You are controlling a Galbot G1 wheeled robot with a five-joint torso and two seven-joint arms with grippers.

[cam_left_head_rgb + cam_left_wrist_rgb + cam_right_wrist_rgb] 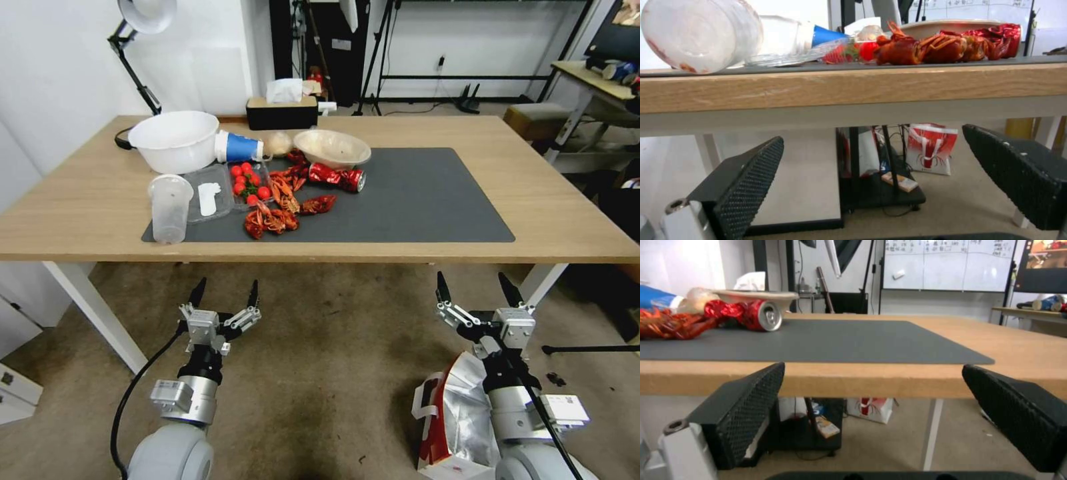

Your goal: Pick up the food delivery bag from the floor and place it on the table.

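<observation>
Both the left gripper (225, 293) and the right gripper (477, 288) hover wide open and empty before the table (87, 207), since the food delivery bag (453, 417) stands untouched on the floor (320, 360), lower right.

You've got a light-wood table (533, 200) on white legs with a dark grey mat (427, 200). On it: red crayfish (280, 207), red cherry tomatoes (248, 180), a crushed red can (337, 177), a blue-and-white cup (238, 147), a white bowl (175, 140). The food delivery bag (453, 420) is white with red sides and silver foil lining, sitting on stained beige-brown carpet (320, 360).
</observation>
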